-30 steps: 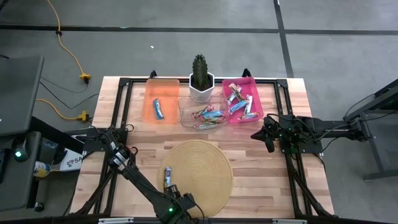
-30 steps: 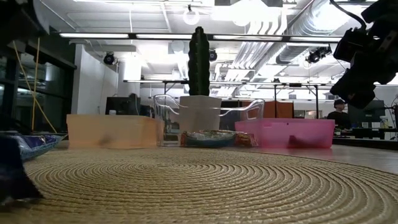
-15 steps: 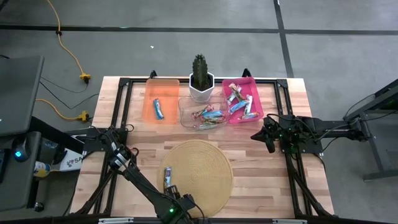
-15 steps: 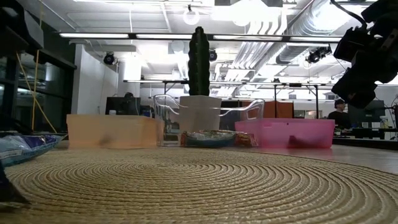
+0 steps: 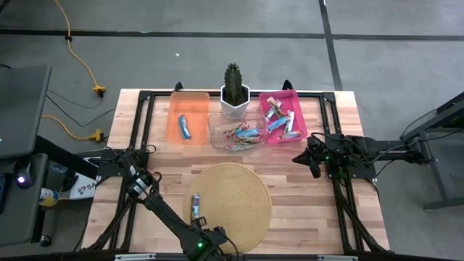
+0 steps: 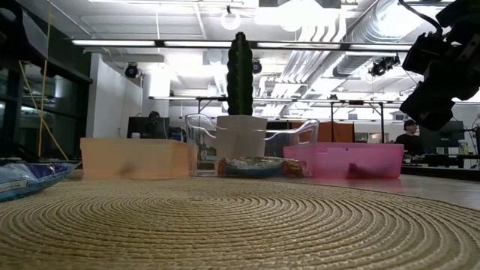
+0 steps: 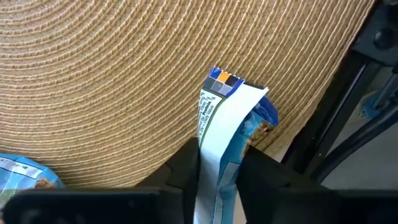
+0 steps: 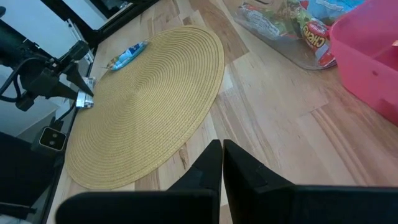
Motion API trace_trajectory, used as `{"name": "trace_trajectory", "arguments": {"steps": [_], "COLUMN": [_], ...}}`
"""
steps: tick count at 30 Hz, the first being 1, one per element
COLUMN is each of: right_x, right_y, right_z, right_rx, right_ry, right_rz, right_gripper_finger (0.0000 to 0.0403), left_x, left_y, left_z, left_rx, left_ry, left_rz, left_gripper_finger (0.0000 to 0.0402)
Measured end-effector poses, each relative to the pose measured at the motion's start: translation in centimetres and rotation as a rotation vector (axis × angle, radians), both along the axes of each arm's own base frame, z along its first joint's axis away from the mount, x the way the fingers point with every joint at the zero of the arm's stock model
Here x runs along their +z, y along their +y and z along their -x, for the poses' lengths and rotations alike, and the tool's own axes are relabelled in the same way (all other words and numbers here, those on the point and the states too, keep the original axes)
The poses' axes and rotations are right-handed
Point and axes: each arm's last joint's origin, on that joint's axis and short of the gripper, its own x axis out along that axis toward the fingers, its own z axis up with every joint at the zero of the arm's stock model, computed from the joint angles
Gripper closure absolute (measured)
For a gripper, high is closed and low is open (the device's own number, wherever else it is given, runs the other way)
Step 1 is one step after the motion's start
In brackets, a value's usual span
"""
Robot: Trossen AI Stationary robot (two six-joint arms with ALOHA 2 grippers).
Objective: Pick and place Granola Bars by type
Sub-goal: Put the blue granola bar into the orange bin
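1. The pale wooden bench [image 5: 304, 203] carries everything; along its far side stand three bins and a potted cactus.
2. The round woven straw mat [image 5: 235, 199] lies at the near middle of the bench.
3. The orange rectangular plastic bin [image 5: 188, 116] at far left holds one blue-and-white bar. To its right, the clear plastic bin [image 5: 235, 134] and the pink plastic bin [image 5: 281, 117] each hold several mixed wrappers.
4. The green cactus in a white pot [image 5: 233, 92] stands behind the clear bin.
5. The right gripper [image 5: 313, 165] hangs right of the mat, just near of the pink bin, its fingers pressed together on nothing.
6. The left gripper [image 7: 219, 171] is at the mat's near-left edge, clamped on a blue-and-white foil granola bar [image 7: 227, 134], which stands up between its fingers.
7. A second blue-and-white granola bar [image 5: 194, 206] lies flat on the mat's left part, just far of the left gripper, long axis running near to far.
8. The deciding relation: the matching orange bin lies straight toward the far side from the left gripper, so the held bar probably goes there; the left arm is much nearer the bar than the right, but not the bin.
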Motion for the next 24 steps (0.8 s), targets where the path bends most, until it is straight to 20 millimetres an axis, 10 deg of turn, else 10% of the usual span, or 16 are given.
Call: {"name": "trace_trajectory", "arguments": {"steps": [12,24], "right_x": [0.0,0.0], "right_y": [0.0,0.0], "right_z": [0.0,0.0], "right_rx": [0.000,0.006], "right_ry": [-0.001,-0.002], "right_rz": [0.000,-0.003], "right_gripper_finger": [0.0402,0.0402], "left_x": [1.4,10.3], "left_y": [0.6,3.6], "left_z": [-0.2,-2.9], "left_rx": [0.002,-0.184], "left_ry": [0.027,-0.093], "left_rz": [0.009,0.043], "left_gripper_finger": [0.0356,0.0357]}}
